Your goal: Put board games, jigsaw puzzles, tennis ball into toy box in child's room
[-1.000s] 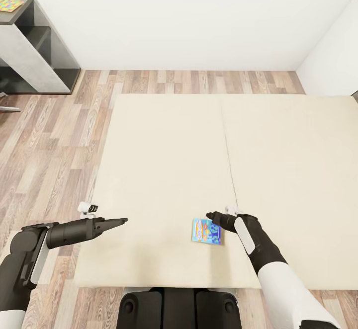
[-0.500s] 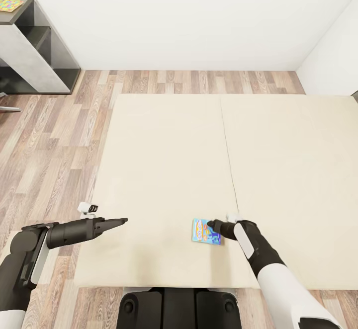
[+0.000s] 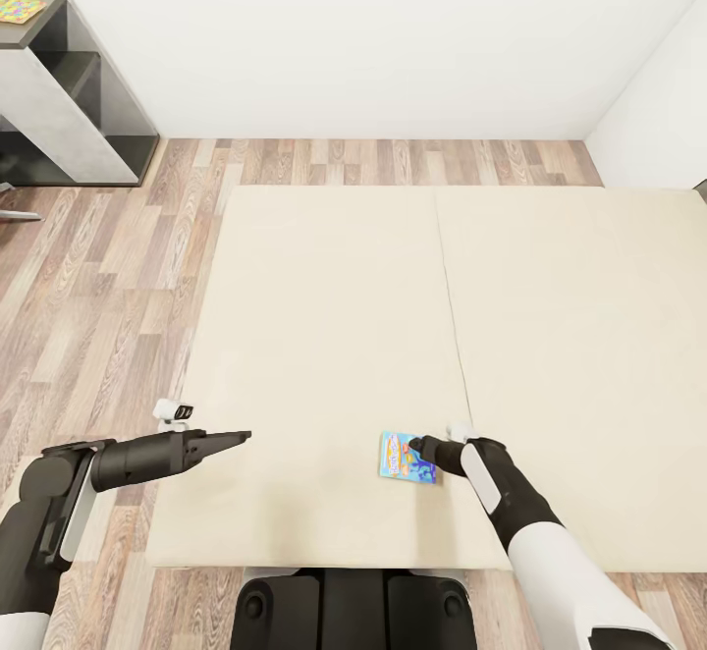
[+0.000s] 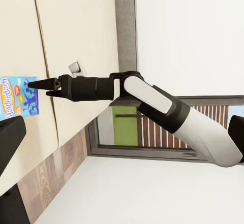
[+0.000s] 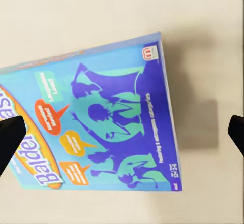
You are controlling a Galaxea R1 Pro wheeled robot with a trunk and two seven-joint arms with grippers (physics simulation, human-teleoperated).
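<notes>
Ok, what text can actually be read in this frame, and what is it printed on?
"Balderdash": title on the blue board game lying on the bed; complete in the left wrist view, partly cut off in the right wrist view.
Speech-bubble captions, spine line and small red logo on that box: too blurred to read.
Jigsaw puzzle on the table: no legible text.

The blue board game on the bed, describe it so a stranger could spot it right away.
Find the big cream bed. Near its closest edge lies the blue board game, flat beside the mattress seam, the right gripper just over it. It is the one colourful thing on the plain mattress, with purple silhouettes and orange speech bubbles.
</notes>
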